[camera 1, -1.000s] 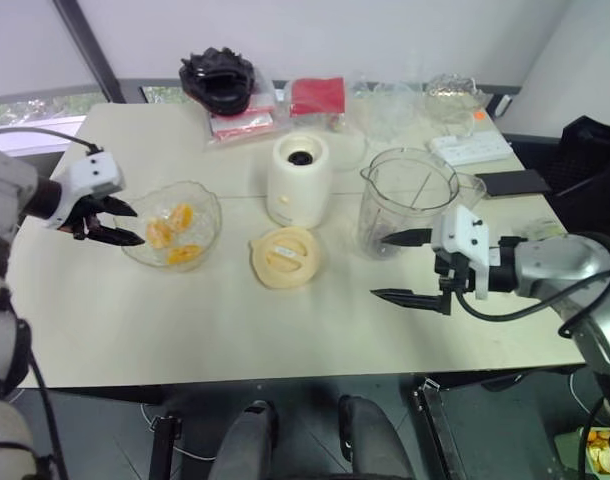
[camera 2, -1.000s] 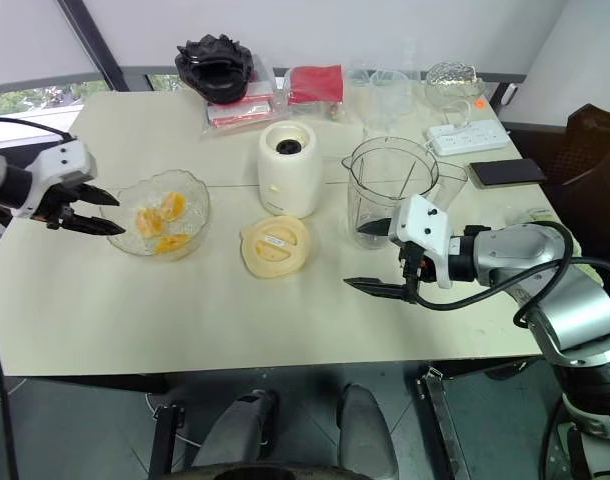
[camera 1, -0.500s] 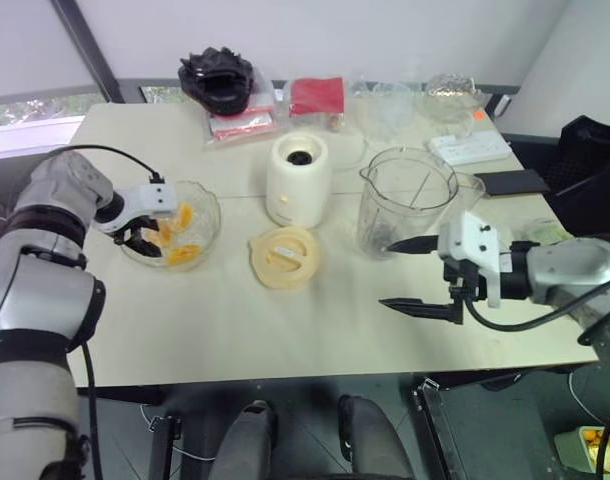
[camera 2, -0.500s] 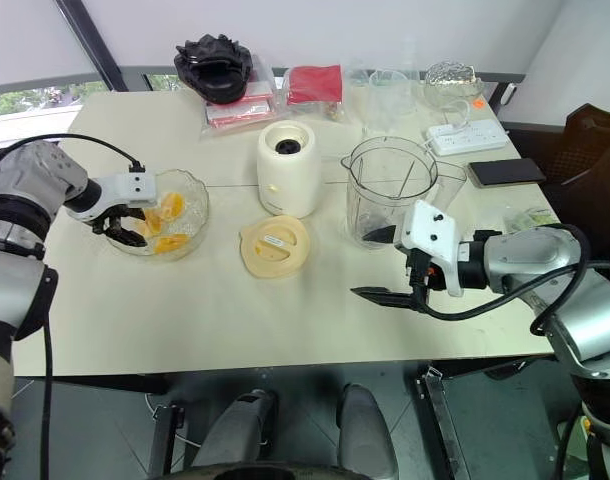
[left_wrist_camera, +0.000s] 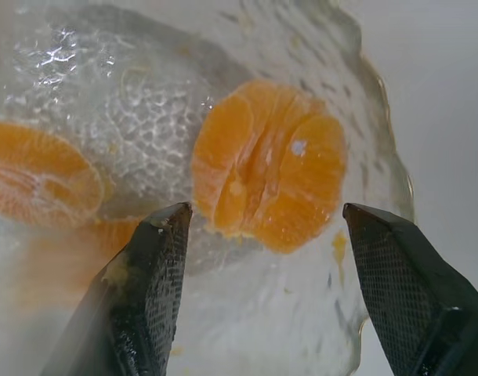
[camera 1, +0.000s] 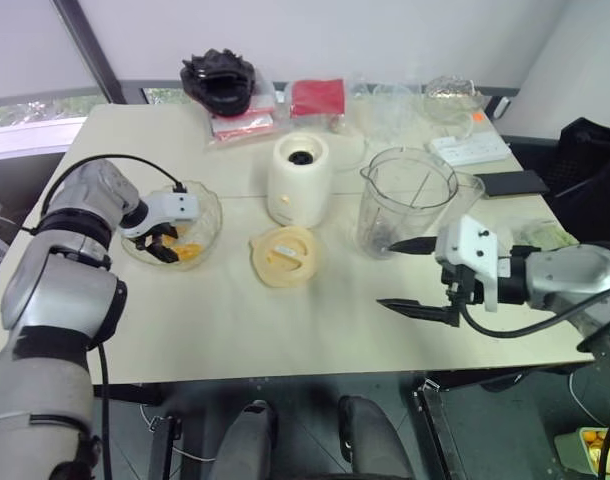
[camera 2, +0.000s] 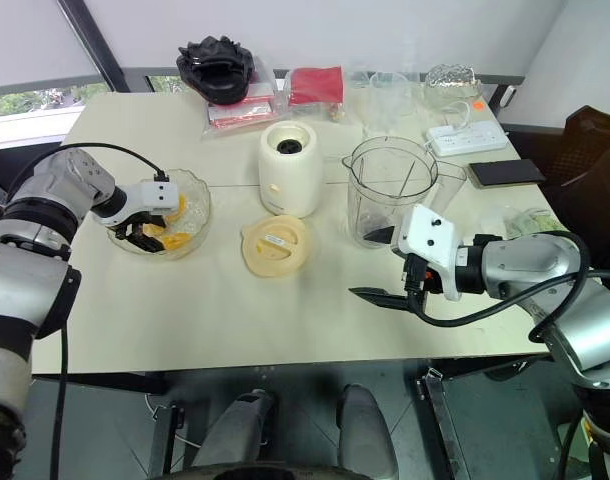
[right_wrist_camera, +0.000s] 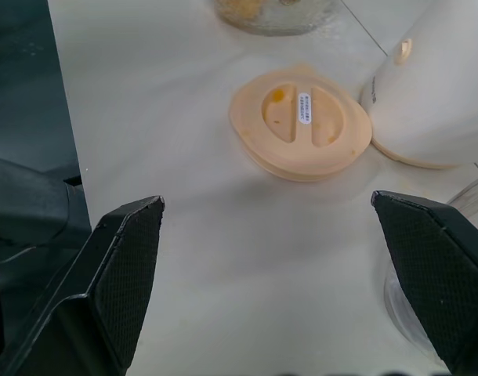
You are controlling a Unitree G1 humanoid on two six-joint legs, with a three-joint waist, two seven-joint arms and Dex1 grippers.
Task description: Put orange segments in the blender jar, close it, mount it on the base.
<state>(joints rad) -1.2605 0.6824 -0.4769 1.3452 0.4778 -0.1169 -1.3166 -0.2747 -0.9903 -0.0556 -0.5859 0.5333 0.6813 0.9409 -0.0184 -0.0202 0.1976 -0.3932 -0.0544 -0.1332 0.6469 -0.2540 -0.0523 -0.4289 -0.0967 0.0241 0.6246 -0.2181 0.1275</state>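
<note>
Step in hand: picking the first fruit; the left claw [left_wrist_camera: 258, 258] hangs inside the cut-glass bowl [camera 1: 207, 205], pointing steeply down.
Left claw state: fingers spread, nothing gripped; a clump of orange segments [left_wrist_camera: 269, 177] lies just ahead of the gap between them, not yet touched by either finger as far as I can tell.
Other fruit: another orange wedge [left_wrist_camera: 37, 184] lies off to one side of the claw, beside the nearer finger.
Right claw: right claw [camera 1: 413, 276] hovers over the table with its fingers wide apart and empty, the blender jar [camera 1: 407, 208] just beyond its upper finger.
Jar: upright, uncovered, no fruit visible inside; well apart from the left claw, across the table.
Lid: flat cream lid [camera 1: 284, 256] lies on the table between the two claws.
Base: cream motor base [camera 1: 299, 179] stands beside the jar, its black socket bare.
Next move, my judgement: sink a little further so the fingers straddle the clump, close gently since the fruit is soft and slippery, then lift clear of the bowl rim.
</note>
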